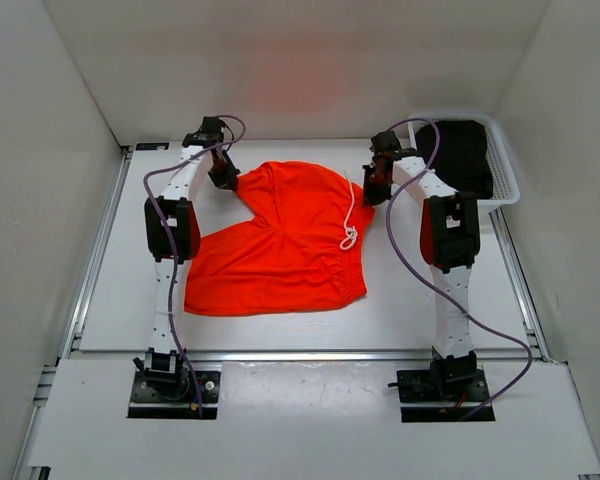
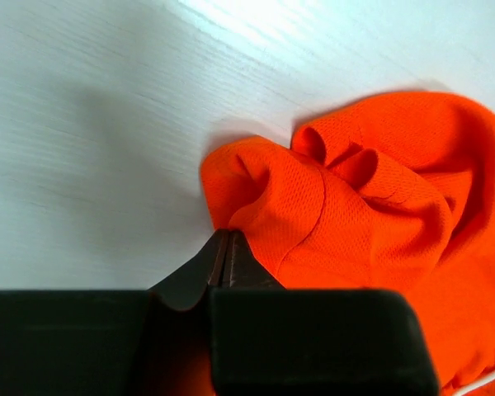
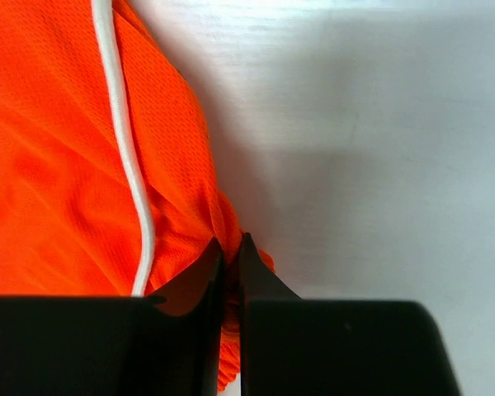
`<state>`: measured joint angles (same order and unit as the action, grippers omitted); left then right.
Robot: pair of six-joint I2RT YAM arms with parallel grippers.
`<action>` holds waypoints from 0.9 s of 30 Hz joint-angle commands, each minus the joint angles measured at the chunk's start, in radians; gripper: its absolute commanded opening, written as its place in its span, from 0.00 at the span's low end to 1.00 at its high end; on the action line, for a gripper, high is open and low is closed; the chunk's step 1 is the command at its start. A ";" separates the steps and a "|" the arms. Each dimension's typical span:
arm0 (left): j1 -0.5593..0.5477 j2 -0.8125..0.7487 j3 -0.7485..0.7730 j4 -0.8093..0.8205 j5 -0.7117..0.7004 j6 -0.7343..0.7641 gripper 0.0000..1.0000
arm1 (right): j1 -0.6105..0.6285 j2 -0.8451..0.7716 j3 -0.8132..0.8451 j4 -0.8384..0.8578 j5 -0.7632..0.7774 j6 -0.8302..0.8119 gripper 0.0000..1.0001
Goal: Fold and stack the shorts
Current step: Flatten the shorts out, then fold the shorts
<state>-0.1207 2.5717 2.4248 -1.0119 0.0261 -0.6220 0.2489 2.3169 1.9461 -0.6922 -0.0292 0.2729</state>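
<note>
The bright orange-red shorts [image 1: 285, 240] lie on the white table, their far part between both grippers. A white drawstring [image 1: 350, 225] hangs down the right side and shows in the right wrist view [image 3: 128, 157]. My left gripper [image 1: 223, 176] is shut on the shorts' far left corner; in the left wrist view [image 2: 228, 235] the jaws pinch a fold of the orange fabric [image 2: 346, 214]. My right gripper [image 1: 376, 187] is shut on the far right waistband edge; in the right wrist view [image 3: 229, 246] the gathered fabric [image 3: 66, 165] sits between the jaws.
A white basket [image 1: 505, 175] holding dark clothing [image 1: 465, 155] stands at the table's back right, just behind the right arm. White walls enclose the table on the left, back and right. A metal rail [image 1: 100, 240] runs along the left edge.
</note>
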 commanded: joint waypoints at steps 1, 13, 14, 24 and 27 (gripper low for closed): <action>0.000 -0.175 0.016 0.048 -0.086 -0.019 0.10 | -0.003 -0.128 -0.030 0.034 0.040 -0.009 0.00; -0.124 -0.677 -0.519 0.085 -0.048 -0.027 0.16 | -0.003 -0.244 -0.124 0.043 0.121 -0.009 0.00; -0.166 -0.677 -0.586 0.085 -0.048 -0.016 0.29 | -0.003 -0.235 -0.124 0.043 0.121 -0.020 0.00; -0.025 -0.412 -0.227 -0.028 -0.072 0.030 0.66 | -0.003 -0.189 -0.105 0.022 0.112 -0.029 0.00; -0.025 -0.253 -0.008 -0.054 -0.061 0.059 0.66 | -0.003 -0.180 -0.084 0.013 0.103 -0.029 0.00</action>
<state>-0.1345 2.3127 2.2200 -1.0615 -0.0418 -0.6083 0.2489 2.1250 1.8343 -0.6758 0.0727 0.2573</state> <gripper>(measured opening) 0.659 0.105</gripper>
